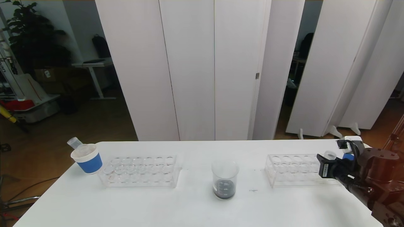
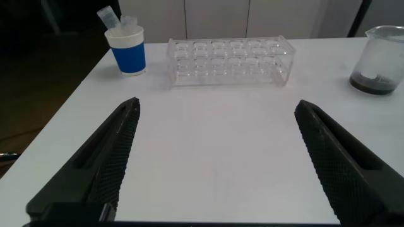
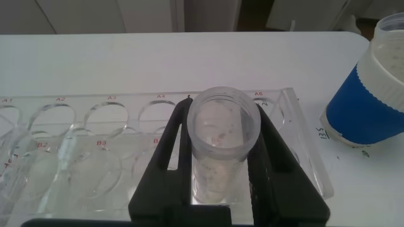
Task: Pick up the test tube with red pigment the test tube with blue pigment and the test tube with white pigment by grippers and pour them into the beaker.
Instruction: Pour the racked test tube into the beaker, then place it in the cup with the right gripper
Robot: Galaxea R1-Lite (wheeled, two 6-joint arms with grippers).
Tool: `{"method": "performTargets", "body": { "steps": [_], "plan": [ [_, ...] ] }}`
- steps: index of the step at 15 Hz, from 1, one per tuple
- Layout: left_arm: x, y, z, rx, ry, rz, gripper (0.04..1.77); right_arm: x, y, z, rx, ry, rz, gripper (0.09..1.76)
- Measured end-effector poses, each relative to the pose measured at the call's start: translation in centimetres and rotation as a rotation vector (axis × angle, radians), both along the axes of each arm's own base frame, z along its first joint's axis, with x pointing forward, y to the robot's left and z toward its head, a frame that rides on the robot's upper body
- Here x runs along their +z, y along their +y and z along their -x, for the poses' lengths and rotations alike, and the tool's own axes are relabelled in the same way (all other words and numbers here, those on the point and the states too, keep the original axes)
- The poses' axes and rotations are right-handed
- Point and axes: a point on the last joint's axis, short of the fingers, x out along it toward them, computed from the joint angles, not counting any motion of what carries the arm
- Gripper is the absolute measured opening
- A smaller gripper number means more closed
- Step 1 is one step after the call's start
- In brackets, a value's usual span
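The test tube with white pigment point(image 3: 223, 135), clear with a cream-white bottom, stands upright in the second hole from the right end of the right-hand clear rack point(image 3: 95, 145). My right gripper point(image 3: 222, 151) is shut on it, one black finger on each side below the rim. In the head view the tube's rim point(image 1: 330, 154) shows just above the right gripper point(image 1: 330, 161) at the rack's right end. The beaker point(image 1: 224, 179), with dark liquid at its bottom, stands mid-table. My left gripper point(image 2: 218, 135) hangs open over bare table, nothing between its fingers. The test tubes with red and blue pigment are out of view.
A second clear rack point(image 1: 140, 171) lies left of the beaker. A blue-sleeved paper cup point(image 1: 87, 158) at the table's far left corner holds a clear tube point(image 1: 74, 142) whose bottom is hidden. Another blue-sleeved cup point(image 3: 379, 88) stands just beyond the right rack's end.
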Motion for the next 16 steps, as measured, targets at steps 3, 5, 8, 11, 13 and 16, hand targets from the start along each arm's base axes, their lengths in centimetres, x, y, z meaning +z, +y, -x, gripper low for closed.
{"method": "performTargets", "body": {
  "steps": [3,5,8,11,13,16],
  "plan": [
    [0.0,0.0,0.0,0.000,0.000,0.000,1.75,0.1,-0.1,-0.1,-0.002,-0.003,-0.001,0.57],
    [0.0,0.0,0.0,0.000,0.000,0.000,1.75,0.3,0.0,-0.2,-0.002,-0.011,-0.001,0.57],
    [0.0,0.0,0.0,0.001,0.000,0.000,1.75,1.7,-0.1,-0.7,-0.002,-0.064,-0.006,0.57],
    [0.0,0.0,0.0,0.000,0.000,0.000,1.75,3.2,-0.1,-0.5,0.001,-0.081,-0.004,0.57],
    [0.0,0.0,0.0,0.000,0.000,0.000,1.75,4.3,-0.1,-0.3,0.004,-0.086,-0.005,0.57],
    [0.0,0.0,0.0,0.001,0.000,0.000,1.75,6.4,0.0,0.0,0.013,-0.109,-0.007,0.57]
  ]
}}
